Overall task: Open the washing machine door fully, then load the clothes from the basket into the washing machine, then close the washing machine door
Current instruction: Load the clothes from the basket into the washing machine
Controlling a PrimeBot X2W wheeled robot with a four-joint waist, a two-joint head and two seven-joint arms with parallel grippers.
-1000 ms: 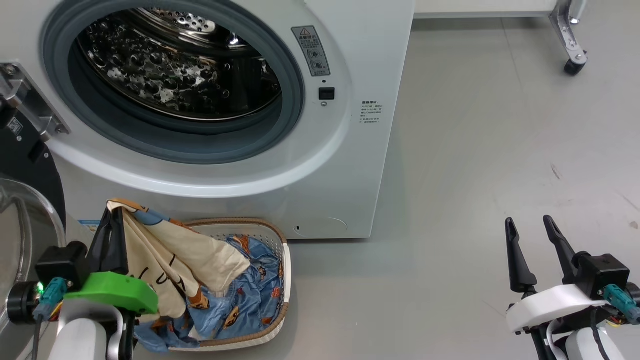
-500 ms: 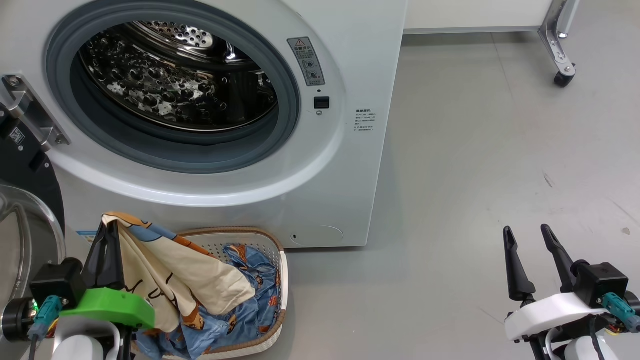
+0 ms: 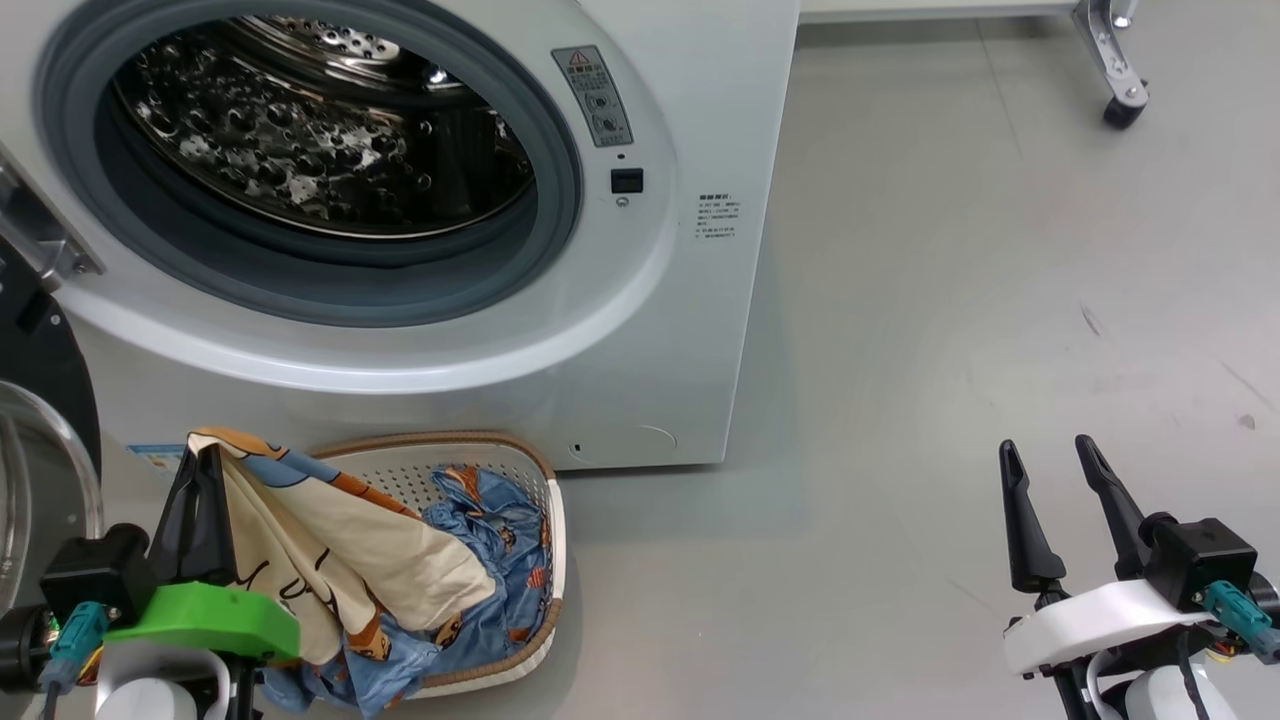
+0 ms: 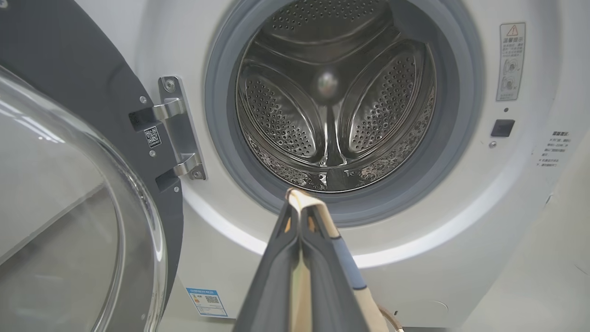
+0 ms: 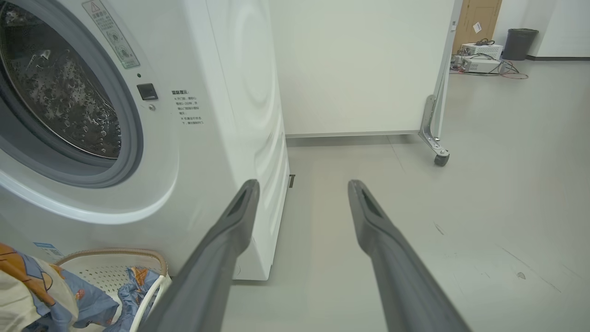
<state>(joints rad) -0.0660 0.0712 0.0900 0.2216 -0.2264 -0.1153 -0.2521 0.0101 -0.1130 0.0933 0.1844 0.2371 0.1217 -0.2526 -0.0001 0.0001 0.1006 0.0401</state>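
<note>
Grey floor (image 3: 950, 300), washer (image 3: 650, 330) front: door (image 3: 45, 370) swung clear for loading; my left gripper (image 3: 204, 470) clamped on clothes (image 3: 380, 560); right gripper (image 3: 1045, 450) apart, spare, right of washer.

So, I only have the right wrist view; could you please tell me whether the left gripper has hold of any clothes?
Observer: Yes, the left gripper is shut on a cream and orange garment, which drapes down over the basket.
Operator: Thank you; is the washing machine door out of the way?
Observer: The washing machine door stands swung open on its hinge, left of the opening.
Operator: And is anything in the drum?
Observer: Seen head-on, the steel drum holds no clothes.
</note>
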